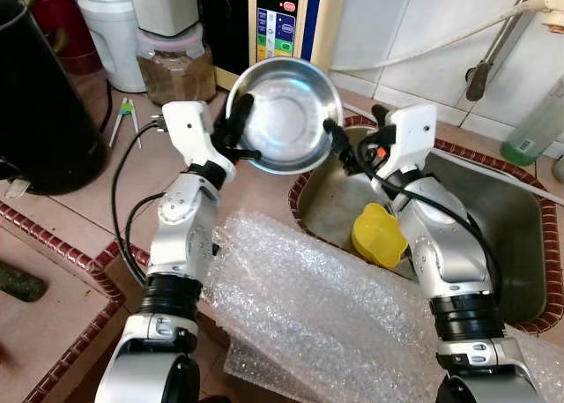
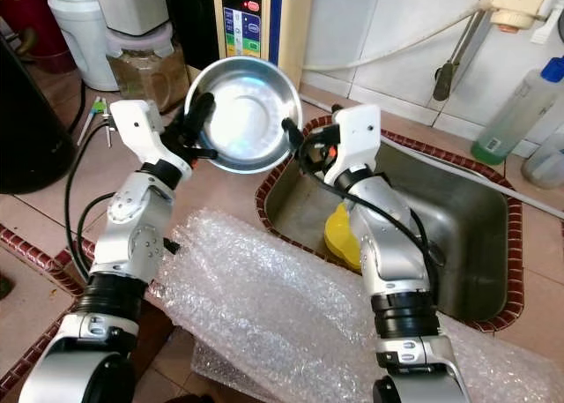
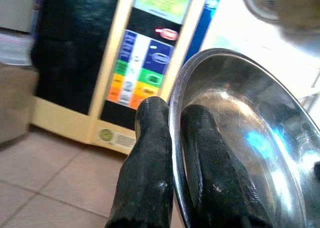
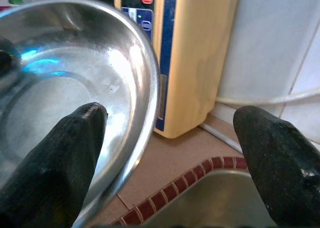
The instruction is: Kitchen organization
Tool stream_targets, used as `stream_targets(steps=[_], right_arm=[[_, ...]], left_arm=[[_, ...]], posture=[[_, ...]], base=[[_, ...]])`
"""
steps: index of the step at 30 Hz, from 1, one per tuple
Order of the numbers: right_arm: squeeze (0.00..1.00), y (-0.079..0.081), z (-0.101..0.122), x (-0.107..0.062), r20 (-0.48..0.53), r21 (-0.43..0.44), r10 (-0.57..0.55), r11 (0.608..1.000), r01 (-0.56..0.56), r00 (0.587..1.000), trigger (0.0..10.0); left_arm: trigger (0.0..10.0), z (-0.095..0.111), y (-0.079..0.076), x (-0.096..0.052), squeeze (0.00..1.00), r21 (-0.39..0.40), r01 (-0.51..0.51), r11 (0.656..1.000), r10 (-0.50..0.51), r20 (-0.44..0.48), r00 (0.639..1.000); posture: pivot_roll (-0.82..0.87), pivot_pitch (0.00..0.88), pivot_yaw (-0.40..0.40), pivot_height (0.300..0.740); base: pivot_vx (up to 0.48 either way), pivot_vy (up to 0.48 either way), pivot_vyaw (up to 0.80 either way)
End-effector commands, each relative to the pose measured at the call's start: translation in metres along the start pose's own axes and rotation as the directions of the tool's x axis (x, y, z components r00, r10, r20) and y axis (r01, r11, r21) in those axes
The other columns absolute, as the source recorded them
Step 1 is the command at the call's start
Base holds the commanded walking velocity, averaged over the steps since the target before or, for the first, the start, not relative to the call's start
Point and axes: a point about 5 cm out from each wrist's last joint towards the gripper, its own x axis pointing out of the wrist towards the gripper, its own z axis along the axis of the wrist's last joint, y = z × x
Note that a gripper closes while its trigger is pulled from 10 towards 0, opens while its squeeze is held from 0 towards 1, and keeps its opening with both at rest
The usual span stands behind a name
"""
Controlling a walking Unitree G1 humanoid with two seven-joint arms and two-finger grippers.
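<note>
Evidently mid-handover or mid-carry, the steel bowl [image 1: 286, 114] hangs in the air over the counter's far side, just left of the sink [image 1: 520, 244], tipped so its shiny hollow faces the head camera. It stays up because the left gripper [image 1: 236, 125] is pinched on its left rim, one black finger inside the wall and one outside, as the left wrist view shows. The right gripper [image 1: 339, 138] sits at the opposite rim with its fingers spread wide apart, one pad [image 4: 65, 158] against the bowl's inner face, so it seems to steady rather than grasp. Thin, smooth and mirror-bright, the bowl is round and shallow with a rolled lip, likely slippery under a two-finger pinch. Crinkled, soft bubble wrap [image 1: 308, 315] lies on the near counter of matte tan tiles edged in red brick trim. A glossy yellow plastic piece [image 1: 379, 235] rests in the dull metal sink, and a boxy appliance [image 1: 282, 19] with coloured buttons stands behind
</note>
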Motion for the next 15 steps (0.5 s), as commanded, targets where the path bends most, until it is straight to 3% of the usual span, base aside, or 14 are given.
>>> stream_targets(steps=[1, 2, 3, 15], right_arm=[[0.00, -0.004, 0.000, 0.001, 0.007, 0.022, -0.018, 1.000, 0.018, 1.000, 10.0], [0.00, -0.004, 0.000, 0.002, 0.003, 0.029, -0.021, 0.999, 0.021, 1.000, 10.0], [0.00, -0.004, -0.001, 0.002, -0.001, 0.042, -0.025, 0.999, 0.025, 1.000, 0.0], [0.00, -0.015, -0.017, -0.001, -0.110, 0.101, -0.089, 0.990, 0.100, 0.990, 0.0]], left_arm=[[0.0, 0.004, -0.008, 0.001, 0.00, -0.008, 0.040, 0.999, -0.040, 0.016, 0.999], [0.0, 0.004, -0.012, 0.001, 0.00, -0.024, 0.062, 0.998, -0.062, 0.020, 0.998], [0.0, 0.005, -0.014, 0.001, 0.00, -0.030, 0.069, 0.997, -0.069, 0.024, 0.997], [0.0, 0.008, -0.011, -0.001, 0.00, -0.023, 0.057, 0.998, -0.056, 0.029, 0.998]], posture=[[0.04, 0.072, -0.062, 0.740], [0.04, 0.072, -0.062, 0.740], [0.04, 0.072, -0.063, 0.740], [0.04, 0.074, -0.066, 0.740]], base=[[0.000, 0.000, 0.00], [0.000, 0.000, 0.00], [0.000, 0.000, 0.00], [0.000, 0.000, 0.00]])
